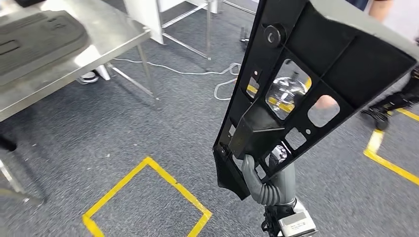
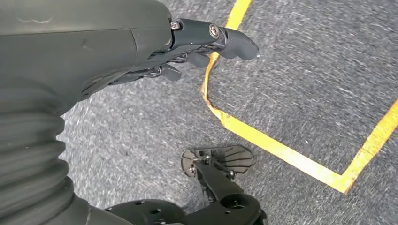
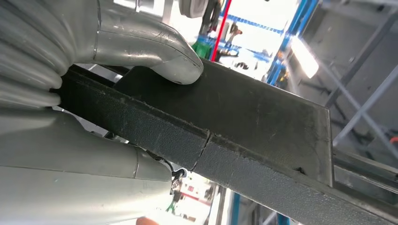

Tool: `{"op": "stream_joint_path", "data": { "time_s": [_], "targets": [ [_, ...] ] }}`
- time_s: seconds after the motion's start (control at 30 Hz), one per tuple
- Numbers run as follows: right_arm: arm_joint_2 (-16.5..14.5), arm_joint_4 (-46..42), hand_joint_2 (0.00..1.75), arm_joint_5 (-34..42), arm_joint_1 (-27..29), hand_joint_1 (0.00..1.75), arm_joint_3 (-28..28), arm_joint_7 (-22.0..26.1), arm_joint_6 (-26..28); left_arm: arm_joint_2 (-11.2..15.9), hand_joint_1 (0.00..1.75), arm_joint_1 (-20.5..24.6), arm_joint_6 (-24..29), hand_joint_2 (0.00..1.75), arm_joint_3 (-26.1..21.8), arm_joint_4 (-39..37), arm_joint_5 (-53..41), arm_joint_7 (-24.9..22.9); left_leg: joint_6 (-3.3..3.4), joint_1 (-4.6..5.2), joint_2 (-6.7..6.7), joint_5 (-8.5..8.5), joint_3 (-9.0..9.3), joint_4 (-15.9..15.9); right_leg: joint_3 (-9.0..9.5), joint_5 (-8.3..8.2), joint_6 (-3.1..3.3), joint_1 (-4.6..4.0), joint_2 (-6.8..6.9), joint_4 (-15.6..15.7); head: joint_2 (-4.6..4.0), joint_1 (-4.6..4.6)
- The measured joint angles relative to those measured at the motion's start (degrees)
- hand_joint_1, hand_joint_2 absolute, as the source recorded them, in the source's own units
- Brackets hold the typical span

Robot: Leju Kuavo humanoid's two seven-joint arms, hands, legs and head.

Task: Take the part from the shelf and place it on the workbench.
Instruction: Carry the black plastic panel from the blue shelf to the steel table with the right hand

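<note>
At the far left stands the stainless-steel table (image 1: 106,37), already carrying a dark grey moulded plastic panel (image 1: 37,34) on its top; nearer, on the grey carpeted floor (image 1: 148,123), a yellow taped square outline (image 1: 148,163) marks a spot left of centre, and a white cable (image 1: 173,70) trails beyond the table legs. The left robot hand (image 2: 206,47) hangs over that floor and tape, fingers extended with nothing in them. To the right, the task's thing, a large black ribbed plastic trim part with cut-out windows (image 1: 316,74), is held aloft, reaching from the near centre up to the far right, well apart from the table. The right robot hand (image 1: 254,170) grips it at its lower, narrower end, thumb (image 3: 159,51) pressed on one face and fingers wrapped under the edge. The part looks stiff and fairly light for its size, but long, so a hold at one end probably lets it swing; the thick ribbed rim seems the soundest grip, the thin window webs less so. The head view gives most of the part's outline and the table's position; the right wrist view alone shows the thumb clamped on the textured edge, and the left wrist view the idle hand.
</note>
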State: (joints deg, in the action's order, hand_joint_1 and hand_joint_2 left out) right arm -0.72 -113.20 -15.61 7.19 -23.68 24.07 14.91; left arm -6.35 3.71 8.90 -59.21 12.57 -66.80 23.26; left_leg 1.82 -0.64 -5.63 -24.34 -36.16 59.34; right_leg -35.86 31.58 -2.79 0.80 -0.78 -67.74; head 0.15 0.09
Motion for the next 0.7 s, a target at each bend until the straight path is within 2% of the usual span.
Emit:
{"op": "stream_joint_path", "data": {
  "time_s": [0.03,0.07,0.1,0.13,0.17,0.2,0.23,0.27,0.33,0.37,0.4,0.43,0.47,0.5,0.57,0.6,0.63,0.7],
  "targets": [
    [0.0,0.0,1.75,0.0,0.0,1.75,0.0,0.0,0.0,0.0,0.00,0.0,0.0,1.75,0.0,0.0,-0.1,0.0,-0.23,0.07,-0.83,0.12,-0.04,0.0,1.88,-1.48,-0.14,0.07,-1.18,4.0,0.00,-0.01],
    [0.0,0.0,1.75,0.0,-0.1,1.75,-0.1,0.0,0.0,0.0,0.00,0.0,0.0,1.75,0.0,0.0,-0.1,0.0,-0.50,0.17,-1.58,0.23,-0.13,0.1,3.27,-2.55,0.03,0.11,-2.07,7.1,0.00,-0.01],
    [0.0,0.1,1.75,0.0,-0.1,1.75,-0.1,0.0,-0.1,-0.1,0.00,0.0,0.0,1.75,0.0,0.0,-0.2,0.0,-0.80,0.25,-2.16,0.36,-0.26,0.0,4.08,-3.12,0.38,0.05,-2.66,8.8,0.01,-0.03],
    [0.0,0.1,1.75,0.0,-0.2,1.75,-0.2,0.0,-0.1,-0.1,0.00,-0.1,0.0,1.75,0.0,0.0,-0.2,0.0,-1.16,0.29,-2.69,0.53,-0.39,-0.1,4.36,-3.30,0.87,-0.10,-2.67,9.3,0.01,-0.06],
    [0.0,0.1,1.75,0.0,-0.2,1.75,-0.2,0.0,-0.1,0.0,0.00,-0.2,0.0,1.75,0.0,0.0,-0.2,0.0,-1.53,0.23,-3.22,0.75,-0.55,-0.3,4.46,-3.54,1.32,-0.15,-2.02,9.4,0.01,-0.06],
    [0.0,0.1,1.75,0.0,-0.3,1.75,-0.2,0.0,-0.2,0.0,0.00,-0.4,0.0,1.75,0.0,0.0,-0.2,0.0,-1.84,0.16,-3.00,0.82,-0.71,-0.3,4.62,-3.78,1.73,-0.04,-1.38,9.5,0.01,-0.10],
    [-0.1,0.1,1.75,0.0,-0.3,1.75,-0.2,-0.1,-0.2,0.0,0.00,-0.5,0.0,1.75,0.0,0.0,-0.2,0.0,-2.13,0.21,-1.74,0.40,-1.03,0.3,4.77,-4.00,2.14,0.12,-0.70,9.7,0.00,-0.18],
    [-0.2,0.1,1.75,0.0,-0.3,1.75,-0.3,-0.1,-0.3,0.0,0.00,-0.5,0.0,1.75,0.0,0.0,-0.2,0.0,-2.38,0.28,0.14,-0.69,-1.76,1.9,4.82,-4.18,2.56,0.27,0.07,9.9,0.00,-0.32],
    [-0.3,0.2,1.75,0.0,-0.3,1.75,-0.3,-0.1,-0.4,0.0,0.00,-0.4,0.0,1.75,0.0,0.0,-0.2,-0.1,-2.77,0.29,4.10,-4.54,-4.65,8.4,4.89,-4.21,3.12,0.19,1.64,10.0,0.00,-0.54],
    [-0.3,0.2,1.75,0.0,-0.2,1.75,-0.3,-0.1,-0.4,0.0,0.00,-0.4,0.0,1.75,0.0,0.0,-0.2,-0.1,-2.97,0.15,4.86,-6.29,-6.39,12.2,4.87,-4.18,3.25,0.07,2.51,10.0,0.00,-0.60],
    [-0.3,0.3,1.75,0.0,-0.2,1.75,-0.3,-0.1,-0.4,0.0,0.00,-0.4,0.0,1.75,0.0,0.0,-0.2,-0.1,-3.13,0.03,5.20,-7.22,-7.58,14.9,4.86,-4.13,3.31,0.00,3.37,10.0,0.00,-0.57],
    [-0.3,0.3,1.75,0.0,-0.2,1.75,-0.3,-0.1,-0.4,0.0,0.00,-0.4,0.0,1.75,0.0,0.0,-0.2,-0.1,-3.26,-0.07,5.39,-7.09,-7.78,15.7,4.87,-4.07,3.30,-0.03,4.23,10.0,0.00,-0.60],
    [-0.3,0.4,1.75,0.0,-0.2,1.75,-0.3,-0.1,-0.4,0.0,0.00,-0.4,0.0,1.75,0.0,0.0,-0.2,-0.1,-3.31,-0.12,5.68,-5.90,-6.72,14.0,4.94,-4.00,3.28,-0.02,5.01,10.0,0.00,-0.61],
    [-0.3,0.4,1.75,0.0,-0.3,1.75,-0.3,-0.1,-0.4,0.0,0.00,-0.4,0.0,1.75,0.0,0.0,-0.2,-0.1,-3.27,-0.13,6.40,-4.16,-4.66,10.5,5.09,-3.86,3.16,-0.02,5.73,10.0,0.00,-0.62],
    [-0.3,0.4,1.75,0.0,-0.3,1.75,-0.4,-0.1,-0.5,0.1,0.00,-0.3,0.0,1.75,0.0,0.0,-0.2,-0.1,-2.89,0.17,8.99,-1.76,-0.44,3.2,5.40,-3.46,2.67,-0.41,7.02,9.9,0.00,-0.62],
    [-0.3,0.5,1.75,0.0,-0.3,1.75,-0.4,-0.1,-0.5,0.1,0.00,-0.2,0.0,1.75,0.0,0.0,-0.2,-0.1,-2.58,0.36,9.76,-1.35,0.64,1.2,5.56,-3.27,2.37,-0.67,7.56,9.9,0.00,-0.53],
    [-0.3,0.5,1.75,0.0,-0.3,1.75,-0.4,-0.2,-0.5,0.1,0.00,-0.1,0.0,1.75,0.0,0.0,-0.3,0.0,-2.23,0.58,9.89,-1.42,0.91,0.4,5.68,-3.15,2.12,-0.91,8.15,9.9,0.00,-0.43],
    [-0.3,0.5,1.75,0.0,-0.5,1.75,-0.6,-0.2,-0.6,0.1,0.00,-0.1,0.0,1.75,0.0,0.0,-0.3,0.0,-1.42,0.56,8.19,-1.17,0.66,0.2,5.77,-2.95,1.55,-0.95,9.05,10.0,0.00,-0.30]
  ]
}}
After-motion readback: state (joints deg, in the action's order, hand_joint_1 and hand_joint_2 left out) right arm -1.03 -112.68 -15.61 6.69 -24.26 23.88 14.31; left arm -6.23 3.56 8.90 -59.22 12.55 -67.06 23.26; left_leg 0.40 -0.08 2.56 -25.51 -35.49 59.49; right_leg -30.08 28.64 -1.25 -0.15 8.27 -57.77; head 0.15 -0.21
